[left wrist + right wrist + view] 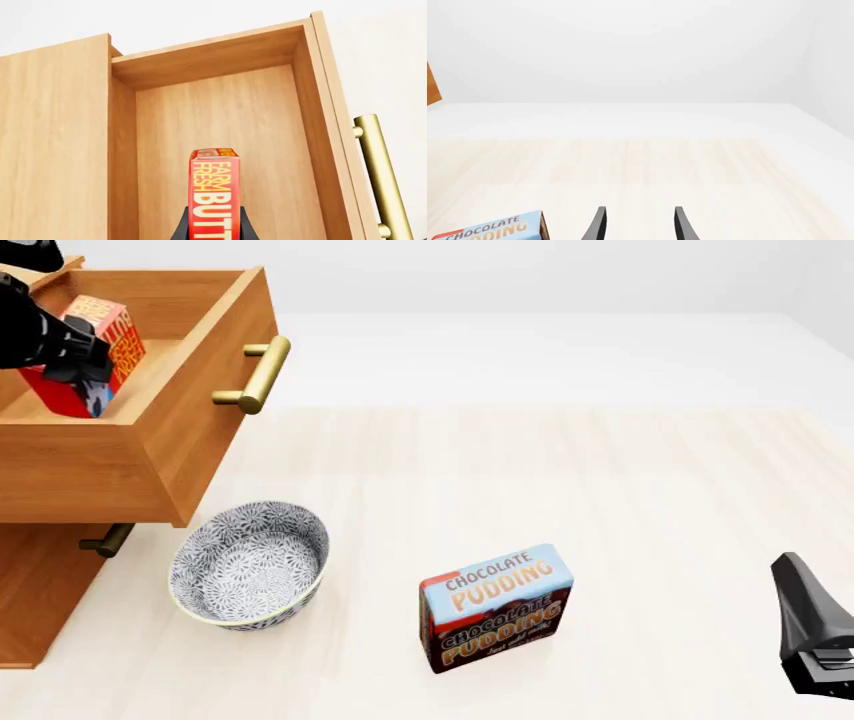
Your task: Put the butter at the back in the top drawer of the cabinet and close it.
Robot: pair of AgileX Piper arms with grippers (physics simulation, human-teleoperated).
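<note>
Nearest the camera, the right pincer [637, 225] hovers over the worktop [601, 490], fingers apart, beside the pudding box [497, 606]. Farther left sits a patterned bowl [250, 562]. Beyond, the left pincer [212, 227] grips the butter [213, 192] above the pulled-out top drawer [200, 390] of the cabinet [40, 580].

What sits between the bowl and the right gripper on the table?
In the front view, only the Chocolate Pudding box stands between the patterned bowl and the right gripper; the rest is bare tabletop.

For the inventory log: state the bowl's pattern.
Bowl: fine grey speckled pattern on white; front view.
</note>
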